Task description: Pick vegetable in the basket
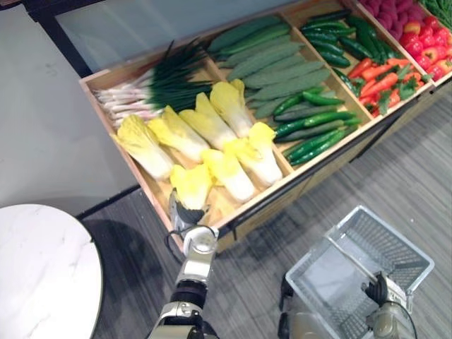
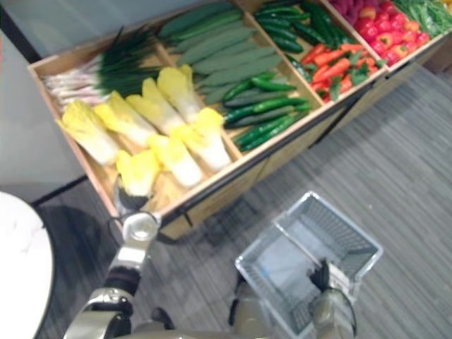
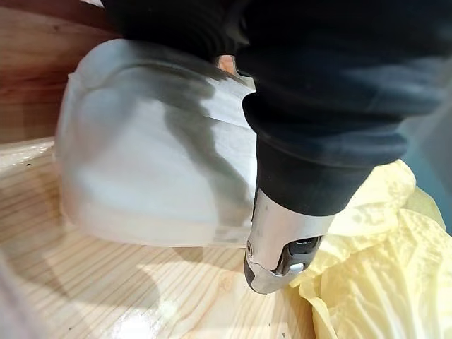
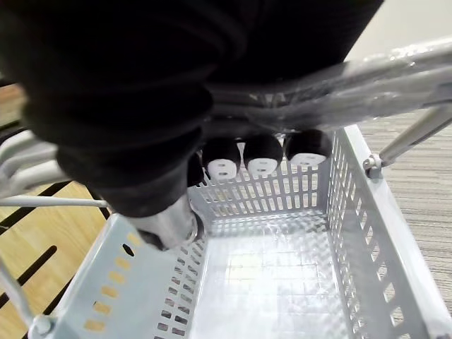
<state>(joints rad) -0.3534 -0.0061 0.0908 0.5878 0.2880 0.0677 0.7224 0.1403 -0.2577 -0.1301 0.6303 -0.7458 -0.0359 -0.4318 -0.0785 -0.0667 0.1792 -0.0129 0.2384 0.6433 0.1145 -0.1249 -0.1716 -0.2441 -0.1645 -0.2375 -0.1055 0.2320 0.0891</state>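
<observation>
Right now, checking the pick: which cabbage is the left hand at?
The frontmost cabbage, nearest the front edge of the crate; the left hand is at its white base.

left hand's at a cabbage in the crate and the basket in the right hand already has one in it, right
No: the right wrist view shows the basket empty. The left hand is at a cabbage in the crate, and the right hand holds the basket.

Seven yellow cabbages (image 1: 227,174), one plastic basket (image 1: 399,237), one white table (image 1: 42,268).
</observation>
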